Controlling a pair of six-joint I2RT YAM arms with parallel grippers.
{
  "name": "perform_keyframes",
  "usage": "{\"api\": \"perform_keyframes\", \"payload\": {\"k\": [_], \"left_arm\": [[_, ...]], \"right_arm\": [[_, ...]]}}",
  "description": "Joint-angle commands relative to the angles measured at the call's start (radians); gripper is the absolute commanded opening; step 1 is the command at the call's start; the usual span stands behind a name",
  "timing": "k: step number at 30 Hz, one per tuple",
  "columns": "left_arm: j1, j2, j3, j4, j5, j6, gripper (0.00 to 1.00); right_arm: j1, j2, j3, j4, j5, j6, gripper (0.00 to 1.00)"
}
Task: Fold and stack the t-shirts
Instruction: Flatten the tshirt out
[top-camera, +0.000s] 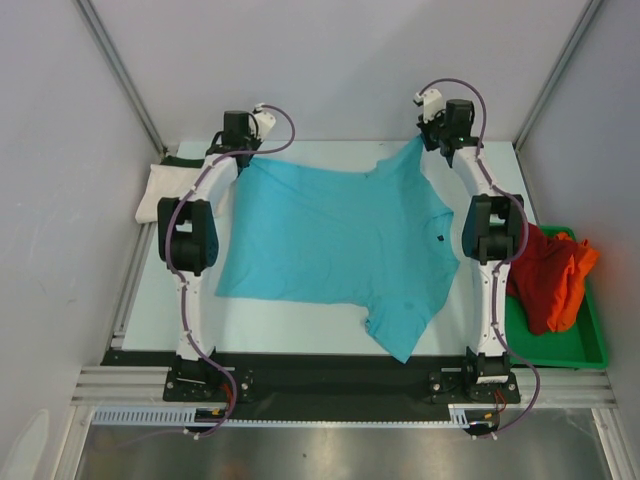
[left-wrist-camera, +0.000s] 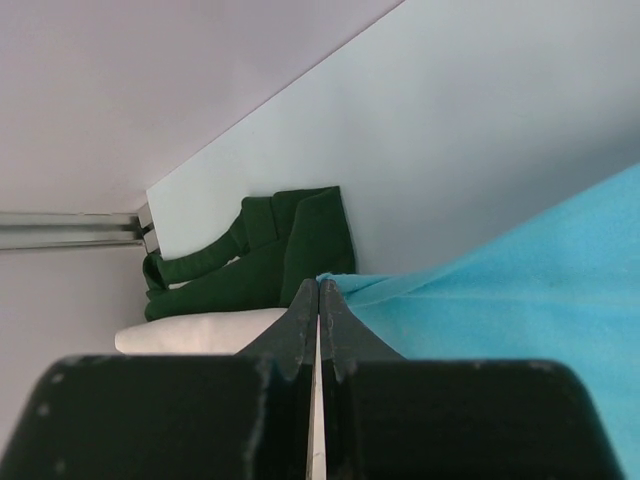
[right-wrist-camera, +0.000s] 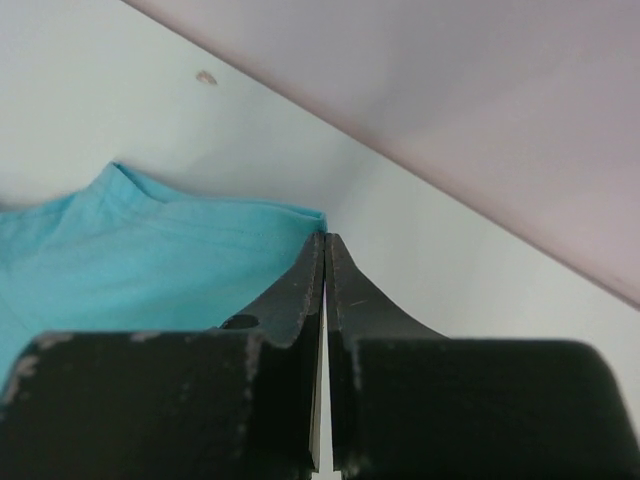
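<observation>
A turquoise t-shirt (top-camera: 330, 240) lies spread over the middle of the table. My left gripper (top-camera: 242, 153) is shut on its far left corner (left-wrist-camera: 345, 285). At the far right, my right gripper (top-camera: 428, 140) is shut on the tip of a sleeve (right-wrist-camera: 300, 215), which is drawn out toward the back. At the far left a folded white t-shirt rests on a dark green t-shirt, just beyond my left gripper (left-wrist-camera: 318, 284). A red t-shirt (top-camera: 535, 275) and an orange t-shirt (top-camera: 575, 275) lie heaped at the right.
The red and orange shirts sit in a flat green tray (top-camera: 570, 348) at the table's right edge. Grey walls close the table in at the back and both sides, near both grippers. Aluminium rails run along the front edge (top-camera: 340, 385).
</observation>
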Motion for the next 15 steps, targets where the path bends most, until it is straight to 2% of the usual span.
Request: {"api": "perform_keyframes", "payload": {"k": [1, 15], "left_arm": [[0.01, -0.026, 0.028, -0.003, 0.046, -0.006, 0.0], [0.016, -0.057, -0.02, -0.031, 0.084, -0.02, 0.0]], "right_arm": [[-0.013, -0.143, -0.031, 0.002, 0.011, -0.023, 0.0], [-0.016, -0.368, -0.267, -0.068, -0.032, -0.032, 0.0]]}}
